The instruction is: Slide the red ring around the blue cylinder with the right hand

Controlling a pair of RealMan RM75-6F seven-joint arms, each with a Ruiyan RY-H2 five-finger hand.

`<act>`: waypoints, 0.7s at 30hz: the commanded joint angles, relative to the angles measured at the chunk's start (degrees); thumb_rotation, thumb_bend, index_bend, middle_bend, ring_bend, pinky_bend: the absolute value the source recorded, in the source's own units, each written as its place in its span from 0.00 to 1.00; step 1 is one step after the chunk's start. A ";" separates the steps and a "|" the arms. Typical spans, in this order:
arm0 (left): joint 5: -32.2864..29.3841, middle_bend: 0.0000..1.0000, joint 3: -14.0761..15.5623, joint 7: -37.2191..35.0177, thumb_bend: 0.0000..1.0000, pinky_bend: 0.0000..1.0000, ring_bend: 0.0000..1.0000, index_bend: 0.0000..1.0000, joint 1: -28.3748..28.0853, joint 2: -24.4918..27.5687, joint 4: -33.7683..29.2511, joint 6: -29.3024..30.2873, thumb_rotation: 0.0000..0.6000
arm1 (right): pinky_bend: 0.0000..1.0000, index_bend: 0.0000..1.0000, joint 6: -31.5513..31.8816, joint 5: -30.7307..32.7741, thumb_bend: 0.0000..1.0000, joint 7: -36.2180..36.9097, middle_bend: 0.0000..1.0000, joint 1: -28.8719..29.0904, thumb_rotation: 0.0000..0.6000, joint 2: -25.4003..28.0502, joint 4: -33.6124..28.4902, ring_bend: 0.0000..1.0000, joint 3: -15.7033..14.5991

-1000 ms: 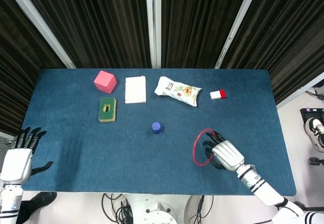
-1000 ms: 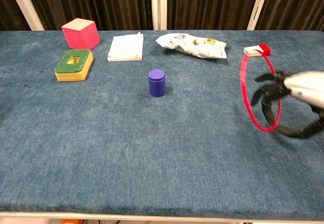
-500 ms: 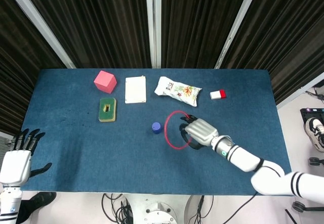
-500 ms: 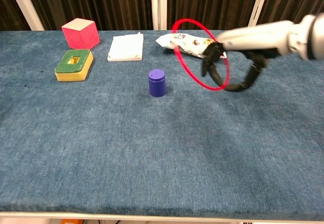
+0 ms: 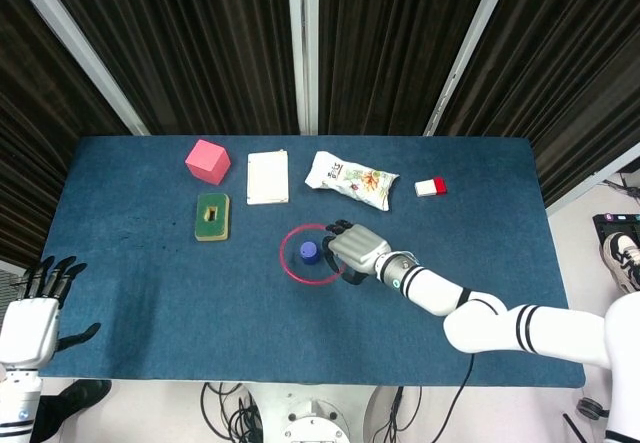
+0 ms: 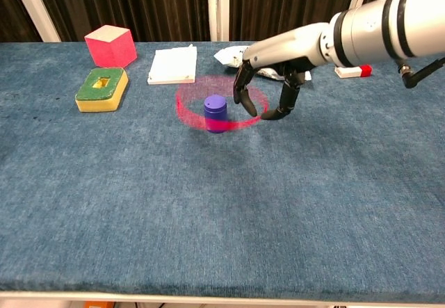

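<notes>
**A:** Where is the ring right now?

**B:** Near the middle of the head view, the red ring (image 5: 311, 254) encircles the blue cylinder (image 5: 310, 252). In the chest view the ring looks blurred and sits around the cylinder's upper part, so I cannot tell whether it rests on the blue table (image 5: 150, 293).

**A:** And the right hand?

**B:** The right hand (image 5: 352, 250) is just right of the cylinder, fingers (image 6: 240, 89) curled downward over the ring's right edge. Whether they pinch the ring or only touch it, I cannot tell.

**A:** The other hand?

**B:** The left hand (image 5: 38, 308) is at the lower left edge of the head view, off the table's corner, fingers spread, holding nothing.

**A:** What else is nearby?

**B:** Above and left of the cylinder lies a green and yellow sponge (image 5: 212, 216). Along the upper part of the table, left to right: a pink cube (image 5: 207, 161), a white flat box (image 5: 267, 177), a snack packet (image 5: 350, 179) and a small red and white block (image 5: 431, 187). The packet is partly hidden behind the right hand in the chest view. All stand apart from the ring.
</notes>
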 commanded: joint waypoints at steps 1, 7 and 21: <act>0.00 0.09 -0.02 -0.17 0.00 0.00 0.00 0.16 -0.06 -0.09 0.20 -0.12 1.00 | 0.00 0.42 1.97 2.66 0.22 -2.08 0.17 1.36 1.00 -0.71 -0.27 0.00 -2.20; 0.04 0.09 -0.13 -0.48 0.00 0.00 0.00 0.16 -0.24 -0.18 0.47 -0.36 1.00 | 0.00 0.24 6.69 4.05 0.04 -3.83 0.12 1.26 1.00 -0.27 -2.58 0.00 -3.73; 0.06 0.09 -0.88 -1.40 0.00 0.00 0.00 0.16 -0.89 -0.99 2.05 -0.52 1.00 | 0.00 0.16 49.34 -20.28 0.17 -0.57 0.11 -28.10 1.00 11.70 -16.82 0.00 -12.92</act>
